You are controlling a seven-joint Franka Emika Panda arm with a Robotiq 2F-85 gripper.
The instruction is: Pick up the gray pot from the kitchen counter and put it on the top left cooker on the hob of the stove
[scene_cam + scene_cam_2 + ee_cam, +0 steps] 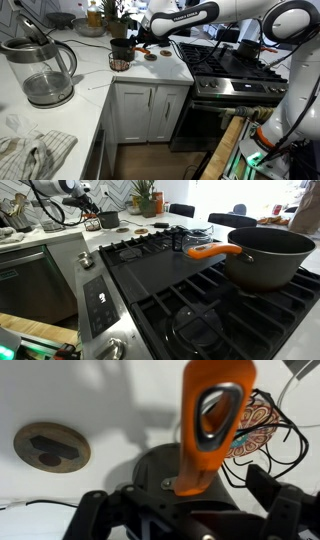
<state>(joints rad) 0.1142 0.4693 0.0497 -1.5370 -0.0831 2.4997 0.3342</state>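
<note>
The gray pot (122, 49) is small, dark and round, with an orange handle (212, 420). It stands on the white kitchen counter (90, 85) and also shows in an exterior view (108, 219). In the wrist view the pot (150, 465) lies right below the camera. My gripper (128, 38) hangs just above it, and its fingers (180, 500) are open, one on each side of the pot's handle, gripping nothing. The hob (228, 62) (170, 280) is on the steel stove (235, 90). Its far-left burner (203, 47) has nothing on it.
A wire stand with a patterned coaster (262, 425) is close beside the pot. A round wooden coaster (52, 446) lies on its other side. A glass kettle (42, 68) and a cloth (35, 155) are on the counter. A large gray pan with an orange handle (272, 252) sits on the hob.
</note>
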